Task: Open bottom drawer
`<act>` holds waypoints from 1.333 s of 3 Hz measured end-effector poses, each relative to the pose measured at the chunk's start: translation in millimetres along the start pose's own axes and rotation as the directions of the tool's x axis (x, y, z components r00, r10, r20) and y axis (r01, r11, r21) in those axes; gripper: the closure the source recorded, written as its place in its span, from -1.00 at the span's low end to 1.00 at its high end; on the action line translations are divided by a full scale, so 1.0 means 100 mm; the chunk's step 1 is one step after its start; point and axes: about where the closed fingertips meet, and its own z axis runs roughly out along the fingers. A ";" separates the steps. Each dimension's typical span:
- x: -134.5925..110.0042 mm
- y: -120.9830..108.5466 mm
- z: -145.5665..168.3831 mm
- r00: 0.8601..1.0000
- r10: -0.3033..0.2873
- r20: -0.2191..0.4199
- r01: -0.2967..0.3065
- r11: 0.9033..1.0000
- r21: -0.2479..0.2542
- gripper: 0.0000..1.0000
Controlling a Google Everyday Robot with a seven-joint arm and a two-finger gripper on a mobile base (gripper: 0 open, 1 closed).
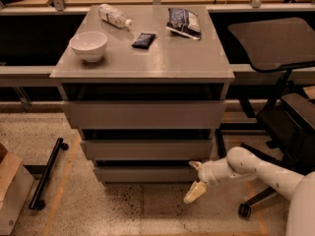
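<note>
The grey cabinet has three drawer fronts. The bottom drawer [142, 174] is the lowest, a plain flat grey front just above the floor. My gripper [195, 179] is at the right end of that front. Its fingers are spread: one fingertip [195, 165] touches the drawer's upper right corner, the other [194, 192] hangs below the front near the floor. The white arm [256, 170] reaches in from the right. The drawer's inside is hidden.
On the cabinet top [162, 58] are a white bowl [88, 45], a plastic bottle [113, 14], a small dark packet [143, 40] and a chip bag [183, 21]. A black office chair [283, 107] stands right. A black bar [47, 173] and cardboard box [12, 191] lie left.
</note>
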 end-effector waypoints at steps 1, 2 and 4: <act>0.18 -0.11 0.17 1.000 0.007 0.006 -0.007 1.000 -0.001 -1.00; 0.40 -0.27 0.35 0.999 0.028 0.016 -0.028 1.000 0.002 -1.00; 0.76 -0.68 0.68 0.997 0.070 0.046 -0.071 0.997 0.016 -1.00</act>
